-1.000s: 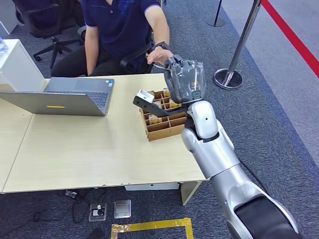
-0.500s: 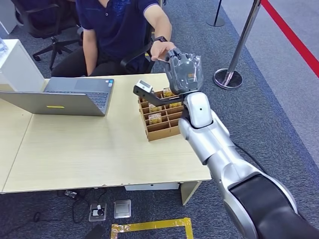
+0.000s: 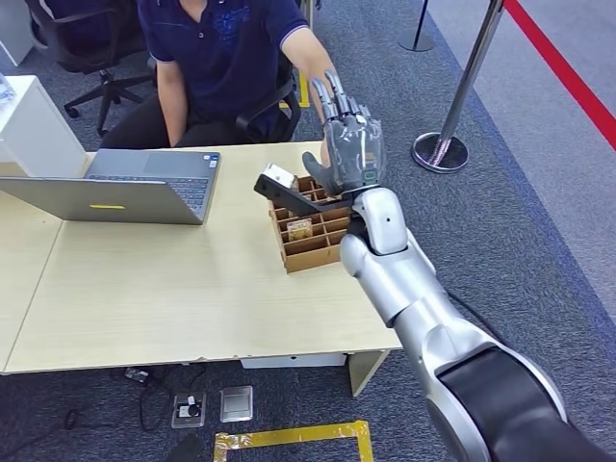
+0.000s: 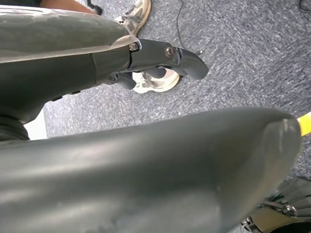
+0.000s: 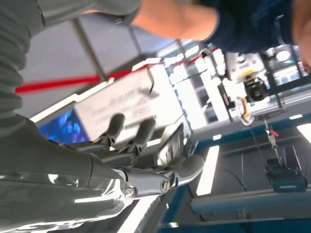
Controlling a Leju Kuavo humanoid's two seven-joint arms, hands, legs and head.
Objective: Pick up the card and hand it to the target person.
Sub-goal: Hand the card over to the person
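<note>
My right hand (image 3: pixel 352 149) is raised above the far edge of the table (image 3: pixel 145 289) with its fingers (image 5: pixel 146 170) stretched straight and apart, and I see nothing in its grasp. A seated person (image 3: pixel 218 48) in a dark blue shirt reaches a forearm (image 3: pixel 309 53) toward it. The person's hand is hidden behind my fingers. I cannot make out the card in any view. My left hand (image 4: pixel 146 165) hangs over the grey carpet, its fingers apart and holding nothing.
A cardboard box (image 3: pixel 320 253) with several compartments sits on the table under my right wrist. An open laptop (image 3: pixel 123 188) stands at the left. A stanchion base (image 3: pixel 439 151) is on the carpet to the right, and an office chair (image 3: pixel 102 58) at the back left.
My right hand's fingers, curled at the person's hand before, have straightened and spread. The hand has risen slightly and shifted left. The person's hand no longer shows beside it.
</note>
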